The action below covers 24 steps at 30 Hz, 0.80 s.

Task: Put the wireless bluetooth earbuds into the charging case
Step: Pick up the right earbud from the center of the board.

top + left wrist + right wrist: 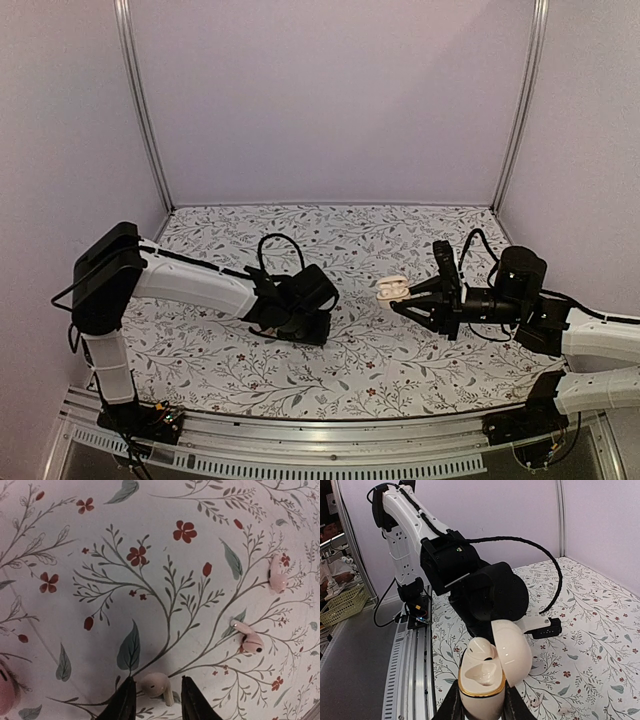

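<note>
Cream earbud: lies on the flowered cloth between the left arm's two fingers, rounded head nearer one finger, stem pointing back toward the wrist
Left gripper: down at the cloth, jaws part-spread on either side of the earbud; a sliver of cloth shows between the stem and one finger, so I judge there is no pinch yet
Other earbuds: one lies near, and another is farther off; both are loose on the cloth, apart from the fingers
Charging case: held up off the table between the two arms, lid swung open, opening facing up; the socket that shows looks empty
Right gripper: pinching the lower body of the case, one finger on each side
Step in hand: by my reading, picking up the second earbud; one already seems seated in the case
Closing well: bring the fingers in slowly and centred so both meet the rounded head together; smooth plastic this small would likely squirt sideways under a lopsided squeeze
Where to grip: take the head and leave the stem free, since the stem probably has to enter the socket first
Lift: go straight up off the cloth before moving across, so the stem does not drag
Case side: hold it level and steady, with the lid out of the approach path
</note>
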Each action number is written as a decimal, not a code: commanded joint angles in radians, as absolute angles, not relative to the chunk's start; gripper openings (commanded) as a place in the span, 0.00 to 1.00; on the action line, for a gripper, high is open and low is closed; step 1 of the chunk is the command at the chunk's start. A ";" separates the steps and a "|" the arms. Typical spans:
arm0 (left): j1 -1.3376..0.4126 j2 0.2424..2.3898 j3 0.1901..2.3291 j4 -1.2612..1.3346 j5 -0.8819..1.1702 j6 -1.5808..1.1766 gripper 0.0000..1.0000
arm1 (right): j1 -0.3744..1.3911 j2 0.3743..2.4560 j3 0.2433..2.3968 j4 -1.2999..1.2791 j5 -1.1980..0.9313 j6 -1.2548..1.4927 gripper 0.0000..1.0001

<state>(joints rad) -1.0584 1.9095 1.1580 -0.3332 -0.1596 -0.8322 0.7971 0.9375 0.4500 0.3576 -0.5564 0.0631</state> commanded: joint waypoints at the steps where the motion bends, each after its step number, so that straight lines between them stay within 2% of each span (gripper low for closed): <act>1: -1.068 1.939 1.205 -0.468 -0.238 -0.914 0.30 | 0.792 0.915 0.442 0.353 -0.561 0.057 0.19; 24: -1.087 2.034 1.281 -0.472 -0.216 -0.841 0.19 | 0.792 0.920 0.442 0.356 -0.561 0.057 0.19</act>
<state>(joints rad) -1.0737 1.9976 1.2675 -0.4583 -0.2363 -0.8764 0.7971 0.9302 0.4500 0.3573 -0.5568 0.0631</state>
